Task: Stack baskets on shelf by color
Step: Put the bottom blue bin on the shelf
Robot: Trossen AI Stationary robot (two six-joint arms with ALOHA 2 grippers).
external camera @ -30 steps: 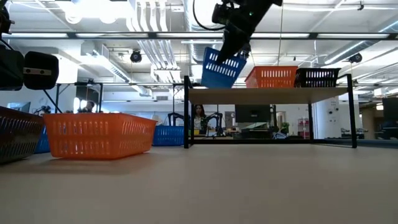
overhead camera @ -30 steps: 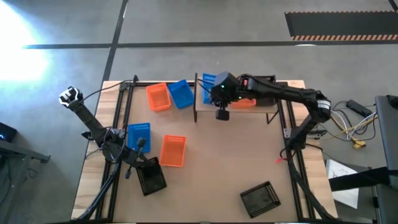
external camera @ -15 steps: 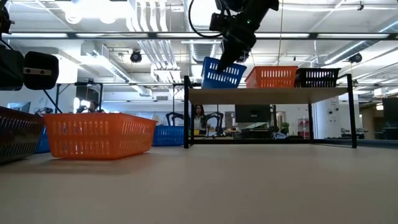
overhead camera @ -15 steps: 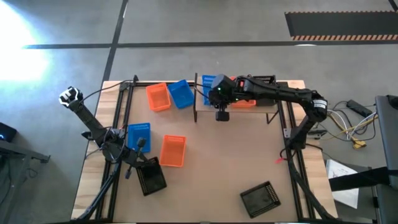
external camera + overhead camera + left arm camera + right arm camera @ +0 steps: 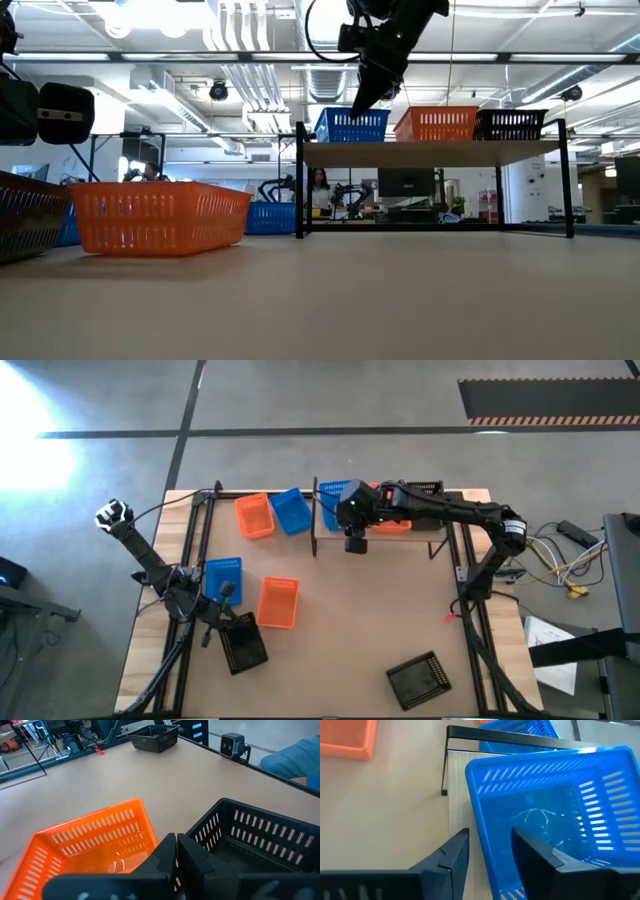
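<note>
My right gripper [image 5: 490, 845] hangs open over the left end of the shelf [image 5: 405, 540]. One finger is inside and one outside a wall of a blue basket [image 5: 545, 815]; I see a gap on both sides. That blue basket [image 5: 352, 125] rests level by its bottom on the shelf board [image 5: 430, 150]. To its right on the board are an orange basket [image 5: 436, 124] and a black basket [image 5: 510, 124]. My left gripper [image 5: 176, 851] is shut and holds nothing. It is low at the table's near left, between an orange basket [image 5: 95, 837] and a black basket [image 5: 260, 840].
Loose on the table are an orange basket [image 5: 254, 516] and a blue basket [image 5: 291, 510] left of the shelf, and a blue basket [image 5: 222, 577], an orange basket [image 5: 278, 602] and a black basket [image 5: 243, 645] by the left arm. Another black basket [image 5: 415, 680] lies near the front edge.
My right gripper has come down a little with the blue basket over the shelf's left end. The basket hung tilted from the fingers, clear of the board. It now sits level on the shelf beside the orange basket.
</note>
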